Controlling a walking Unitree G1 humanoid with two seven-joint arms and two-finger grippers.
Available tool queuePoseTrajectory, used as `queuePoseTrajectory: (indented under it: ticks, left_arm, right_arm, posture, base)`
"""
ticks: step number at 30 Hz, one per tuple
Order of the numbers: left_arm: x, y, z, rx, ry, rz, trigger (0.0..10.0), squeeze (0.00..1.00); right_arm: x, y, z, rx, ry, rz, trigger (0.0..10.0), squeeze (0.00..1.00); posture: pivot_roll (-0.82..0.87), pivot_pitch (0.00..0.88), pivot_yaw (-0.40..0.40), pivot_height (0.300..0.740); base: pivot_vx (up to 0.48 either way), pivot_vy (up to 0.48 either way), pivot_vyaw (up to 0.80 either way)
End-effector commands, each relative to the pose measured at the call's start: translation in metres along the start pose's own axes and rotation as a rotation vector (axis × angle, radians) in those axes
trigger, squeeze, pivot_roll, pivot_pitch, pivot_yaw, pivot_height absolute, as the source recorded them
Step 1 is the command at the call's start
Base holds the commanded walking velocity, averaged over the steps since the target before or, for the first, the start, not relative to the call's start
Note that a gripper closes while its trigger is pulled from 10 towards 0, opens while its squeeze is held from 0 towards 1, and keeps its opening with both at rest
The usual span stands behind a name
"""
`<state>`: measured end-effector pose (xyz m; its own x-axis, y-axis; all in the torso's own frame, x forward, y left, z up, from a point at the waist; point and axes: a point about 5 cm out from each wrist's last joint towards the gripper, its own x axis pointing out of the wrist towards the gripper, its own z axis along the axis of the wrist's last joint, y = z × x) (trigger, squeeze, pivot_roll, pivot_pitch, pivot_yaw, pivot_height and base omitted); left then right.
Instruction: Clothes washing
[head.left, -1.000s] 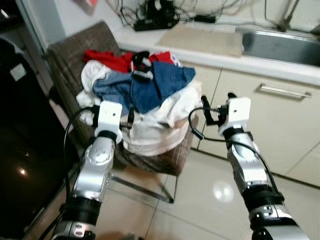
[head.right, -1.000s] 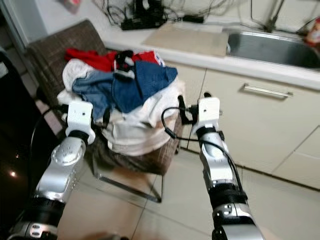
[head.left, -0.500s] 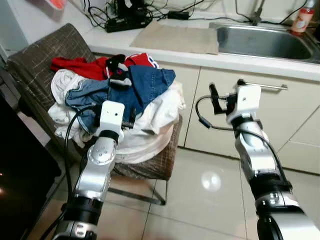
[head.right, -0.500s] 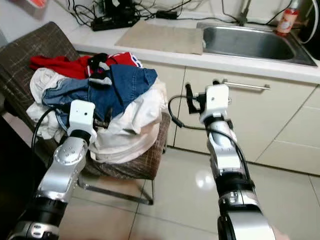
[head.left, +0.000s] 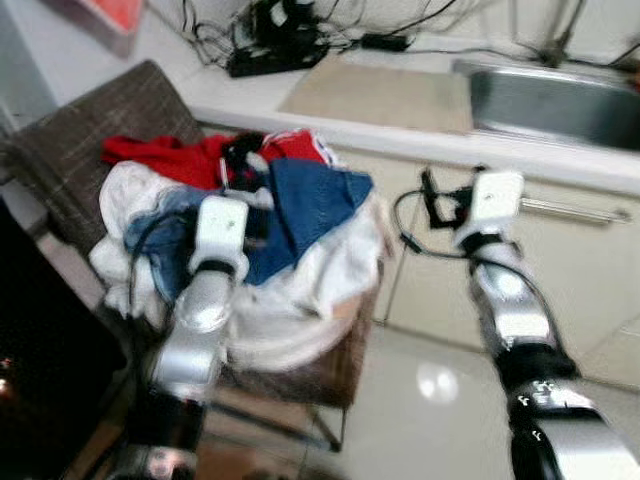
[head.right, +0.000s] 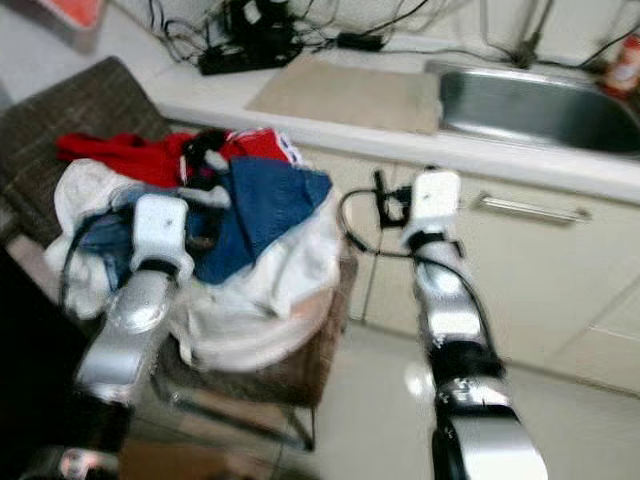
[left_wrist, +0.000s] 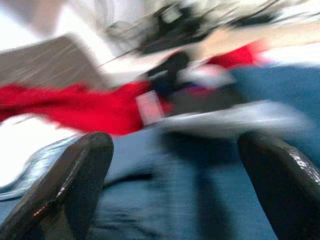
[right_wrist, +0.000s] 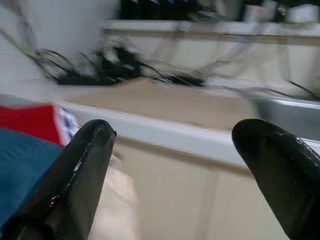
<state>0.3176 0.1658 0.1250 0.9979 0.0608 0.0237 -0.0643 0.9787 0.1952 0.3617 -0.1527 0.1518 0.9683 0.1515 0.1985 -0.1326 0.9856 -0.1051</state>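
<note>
A pile of clothes (head.left: 320, 270) lies heaped on a brown checked chair (head.left: 100, 110): a red garment (head.left: 165, 160) at the back, blue denim (head.left: 310, 195) on top, white pieces underneath. My left gripper (left_wrist: 177, 165) hovers open just over the denim (left_wrist: 200, 190), its fingers (left_wrist: 75, 185) wide apart with nothing between them; the red garment (left_wrist: 75, 107) lies beyond. My right gripper (head.left: 450, 190) is raised to the right of the pile, in front of the cabinet, also open and holding nothing (right_wrist: 175, 165). The pictures are blurred.
A white counter (head.left: 400, 140) runs behind the chair with a beige mat (head.left: 390, 95), a steel sink (head.left: 560, 95) and a tangle of black cables (head.left: 270, 40). Cabinet doors with a metal handle (head.left: 585, 210) stand at the right. A dark appliance (head.left: 40, 350) stands at the left. Tiled floor (head.left: 430, 400) lies below.
The head camera has swung and blurred, so the whole scene shifted. My left gripper now sits further over the denim on the pile. The right gripper stays raised and open.
</note>
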Motion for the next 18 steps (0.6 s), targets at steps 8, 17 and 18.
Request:
queuePoseTrajectory:
  ticks: [8,17,18]
  left_arm:
    - [-0.004,0.004,0.018,-0.025,-0.071,0.043,10.0,0.00]
    - [0.007,0.030,0.046,0.095,-0.119,0.107,10.0,0.00]
    - [0.015,0.028,0.052,0.084,-0.093,0.067,10.0,0.00]
  right_arm:
    - [0.030,-0.031,0.041,-0.020,-0.075,-0.036,10.0,0.00]
    - [0.032,-0.027,0.036,0.008,-0.064,-0.059,10.0,0.00]
    - [0.027,-0.024,0.028,0.020,-0.051,-0.069,10.0,0.00]
  posture:
    - [-0.04,0.000,0.004,0.740]
    - [0.00,0.000,-0.020,0.740]
    - [-0.01,0.000,-0.012,0.740]
  base:
    - [0.000,0.000,0.00]
    - [0.000,0.000,0.00]
    - [0.000,0.000,0.00]
